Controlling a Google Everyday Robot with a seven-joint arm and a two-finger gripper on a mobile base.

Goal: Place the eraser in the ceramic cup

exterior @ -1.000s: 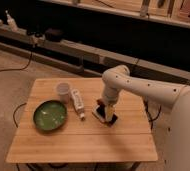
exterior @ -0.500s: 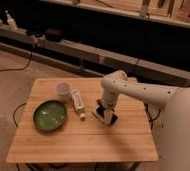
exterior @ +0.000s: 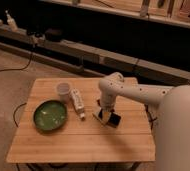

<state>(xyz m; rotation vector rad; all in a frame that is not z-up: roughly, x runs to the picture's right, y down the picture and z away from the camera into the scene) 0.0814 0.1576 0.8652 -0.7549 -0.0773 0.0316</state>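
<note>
The eraser, a small grey-beige block, lies on the wooden table right of centre. My gripper is down at the table directly against the eraser, at the end of the white arm that reaches in from the right. The gripper partly hides the eraser, so I cannot tell whether it is gripped. The ceramic cup, small, pale and without a handle, stands upright at the table's back left, well apart from the gripper.
A green round bowl sits at the front left. A white tube-like bottle lies between the cup and the gripper. My white body fills the right side. Dark shelving runs behind the table.
The gripper has come down lower over the eraser. Cup, bowl and bottle have not moved.
</note>
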